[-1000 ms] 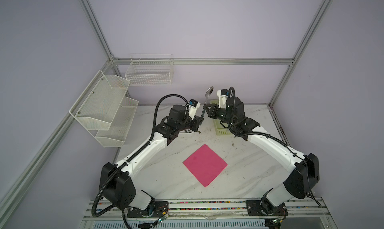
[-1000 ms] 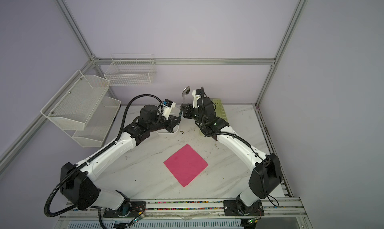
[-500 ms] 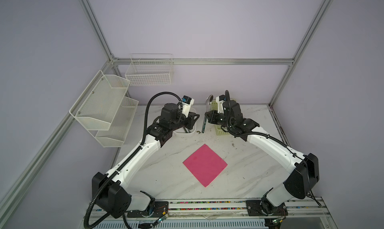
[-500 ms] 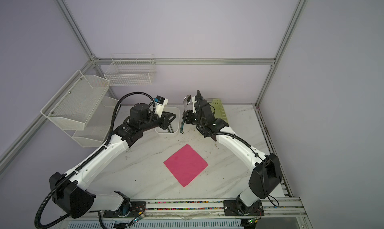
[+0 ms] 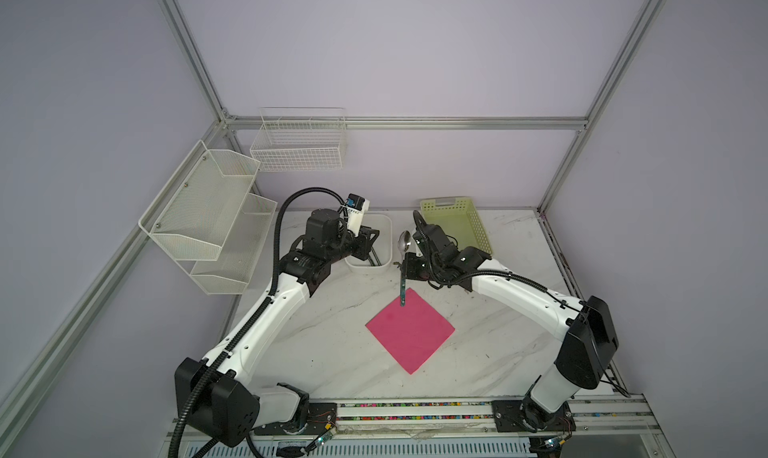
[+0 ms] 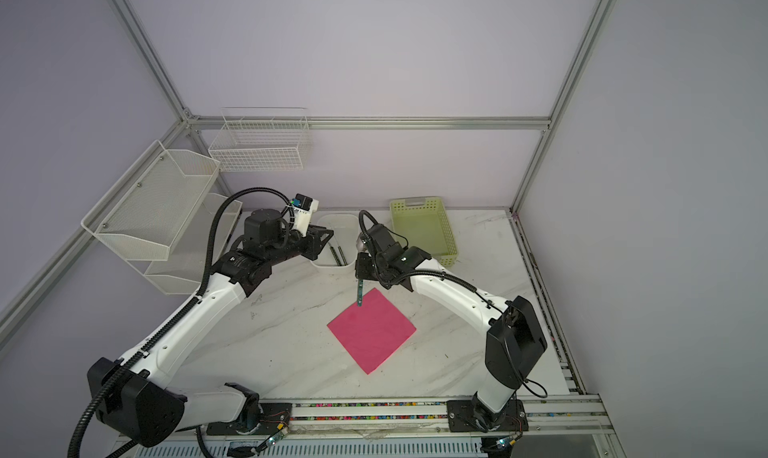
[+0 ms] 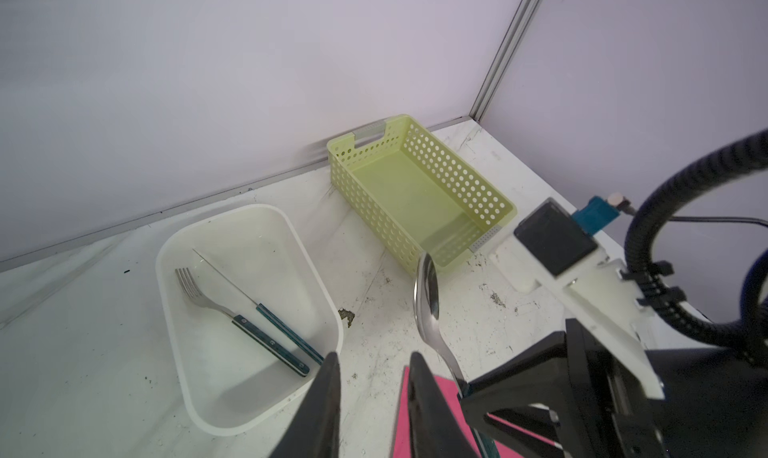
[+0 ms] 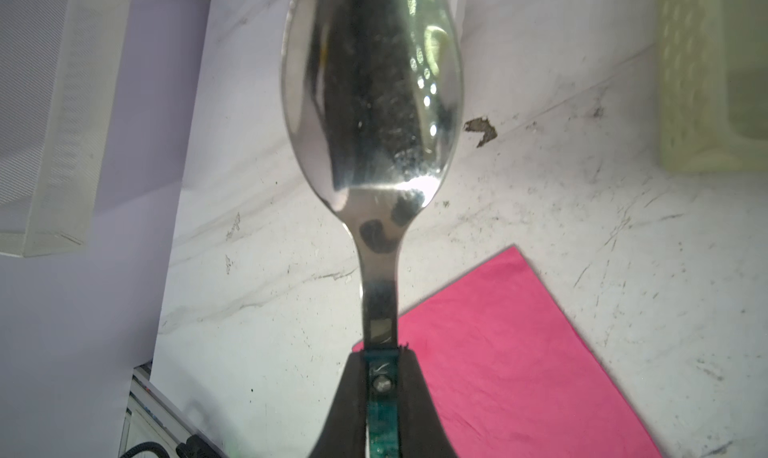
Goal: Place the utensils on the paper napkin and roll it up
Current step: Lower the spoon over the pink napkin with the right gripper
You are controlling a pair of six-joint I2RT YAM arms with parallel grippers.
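The right tool is clamped on the teal handle of the spoon, just below the metal neck. It holds the spoon steeply tilted, bowl up, with the handle's end hanging over the far corner of the paper napkin in both top views (whether the tip touches the paper I cannot tell). The left tool hangs over the near right corner of the white tub, its jaws a narrow gap apart with nothing between them. In the tub, at the far side of the desk left of centre, the fork lies flat beside a slim knife with a matching handle. The green basket stands far right and looks empty. The napkin lies flat in the middle of the desk, turned like a diamond, with no utensil resting on it yet. The step in hand looks like bringing the first utensil to the napkin. The next move probably calls for the right arm to lay the spoon down flat within the sheet before letting go, gently, since thin paper shifts and creases easily. The left tool seems placed to go for the fork, which lies close against the knife, so it would need a careful pinch on that handle alone.
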